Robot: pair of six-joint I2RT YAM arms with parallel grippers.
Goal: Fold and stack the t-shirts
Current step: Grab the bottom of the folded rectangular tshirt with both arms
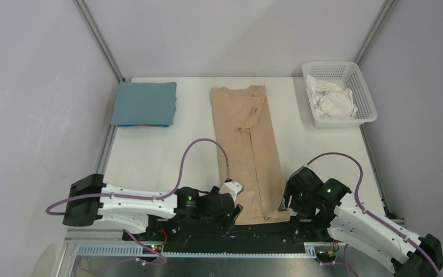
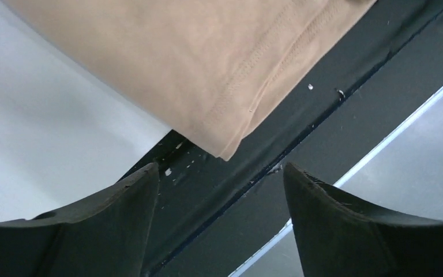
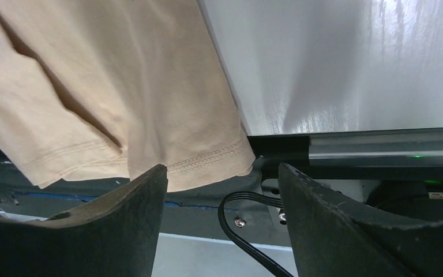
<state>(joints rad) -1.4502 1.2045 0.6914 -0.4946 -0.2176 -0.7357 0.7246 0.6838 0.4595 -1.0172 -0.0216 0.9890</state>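
White laminate covers the table [image 1: 150, 156], which carries everything here. Down its middle lies the tan-beige cloth t-shirt [image 1: 248, 144], folded lengthwise into a long narrow strip. The collar end is at the far side, and the stitched hem reaches the near edge, between the two arms. The hem runs past the white surface and rests over the black mounting strip [image 2: 334, 75] at the table's near edge.

At the far left corner sits the teal-blue cloth t-shirt [image 1: 144, 104], folded into a flat rectangle and well apart from the tan one. At the far right corner stands the white plastic lattice basket [image 1: 369, 107], with a crumpled white cloth [image 1: 334, 101] inside it.

The left end effector [image 2: 219, 173] hangs low at the hem's left corner. Its dark fingers [image 2: 121, 219] are spread wide with nothing between them, and the corner of the cloth lies just ahead of the gap.

The right end effector [image 3: 222, 170] is at the hem's right corner, also spread wide and gripping nothing. The double-stitched edge lies just in front of its fingers [image 3: 127, 213]. Whether the nearer fingertip touches the cloth cannot be told.

A thin black cable [image 3: 248, 231] loops below the right end effector, against the frame under the table edge.
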